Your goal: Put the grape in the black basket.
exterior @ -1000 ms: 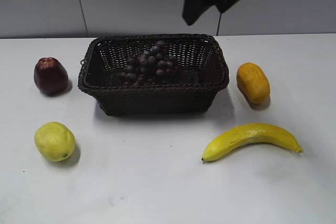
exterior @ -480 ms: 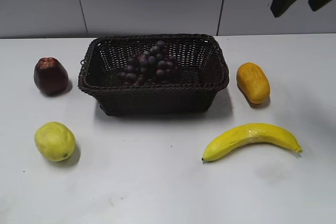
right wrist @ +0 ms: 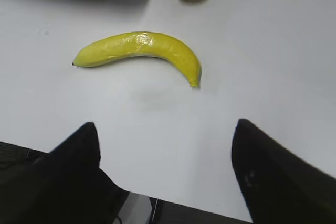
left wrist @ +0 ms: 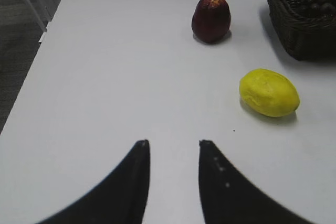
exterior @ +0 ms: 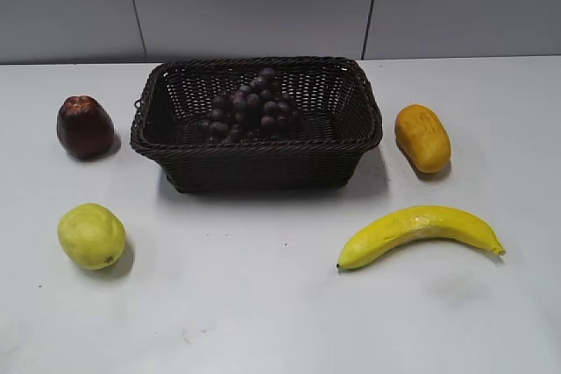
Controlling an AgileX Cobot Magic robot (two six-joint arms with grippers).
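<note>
The grape (exterior: pixel 250 109), a bunch of dark purple berries, lies inside the black basket (exterior: pixel 351 142) at the table's middle back. A few berries (left wrist: pixel 319 1) and a basket corner (left wrist: pixel 294 30) show at the top right of the left wrist view. My left gripper (left wrist: pixel 173 142) is open and empty over bare table, well short of the basket. My right gripper (right wrist: pixel 165 124) is wide open and empty above the table's front edge, near the banana (right wrist: pixel 142 50). Neither gripper shows in the exterior view.
A dark red apple-like fruit (exterior: pixel 84 127) stands left of the basket, a yellow-green lemon (exterior: pixel 91 236) in front of it. An orange fruit (exterior: pixel 422 137) lies right of the basket, the banana (exterior: pixel 419 232) at front right. The table edge (right wrist: pixel 157 199) runs below the right gripper.
The dark right gripper at the top of the exterior view moved right and out of the picture. The grape and all fruits stayed still.
</note>
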